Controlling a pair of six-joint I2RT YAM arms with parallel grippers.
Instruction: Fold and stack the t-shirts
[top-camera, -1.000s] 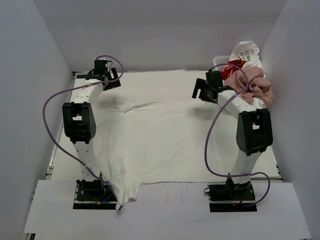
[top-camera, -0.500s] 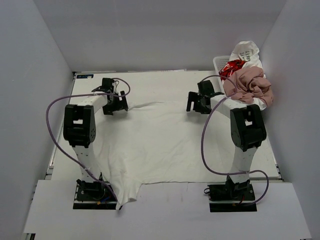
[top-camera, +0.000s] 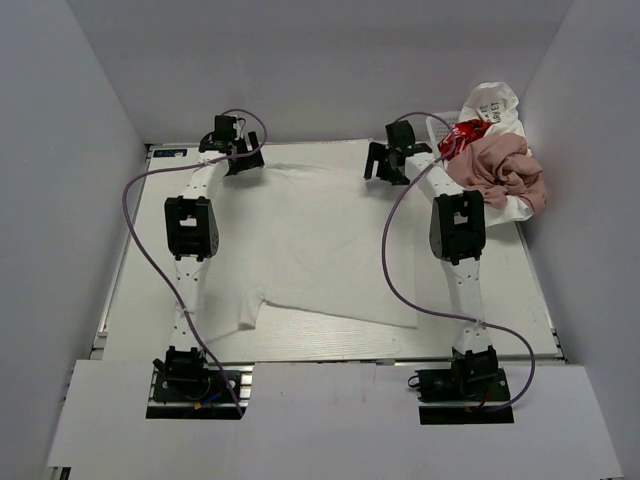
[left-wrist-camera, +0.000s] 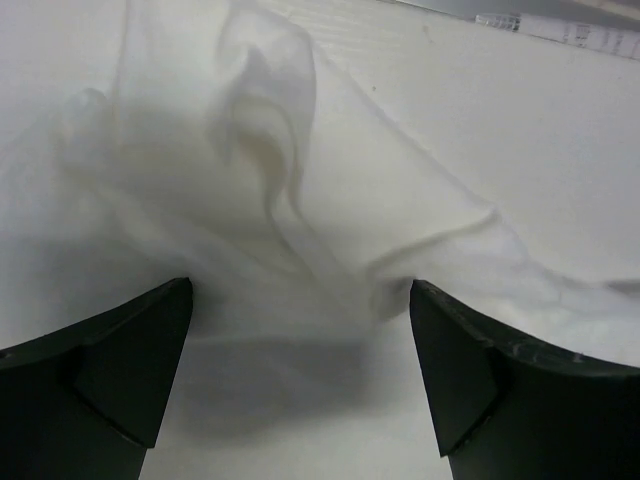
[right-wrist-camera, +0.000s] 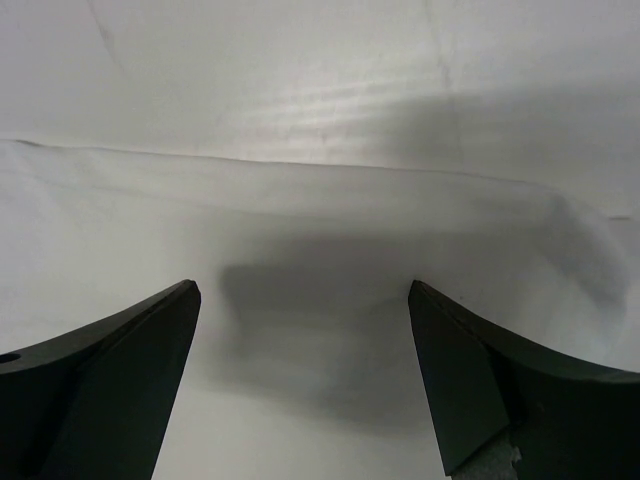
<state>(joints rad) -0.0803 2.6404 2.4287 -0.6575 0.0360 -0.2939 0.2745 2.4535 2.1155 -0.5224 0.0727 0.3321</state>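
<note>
A white t-shirt lies spread on the table, its far edge near both grippers and a sleeve at the near left. My left gripper is open over its far left corner; in the left wrist view the gripper stands above rumpled white cloth. My right gripper is open over the far right corner; in the right wrist view the gripper stands over flat cloth near its edge. A dusty pink tee, a white tee with red print and a white tee with black lettering are piled at the back right.
The piled tees sit in a white lattice basket at the back right corner. White walls close in the table on the left, back and right. Purple cables loop from both arms over the cloth.
Both arms have stretched out to the far edge of the table. The white t-shirt has slid away from the near edge, where it hung over, and lies farther back.
</note>
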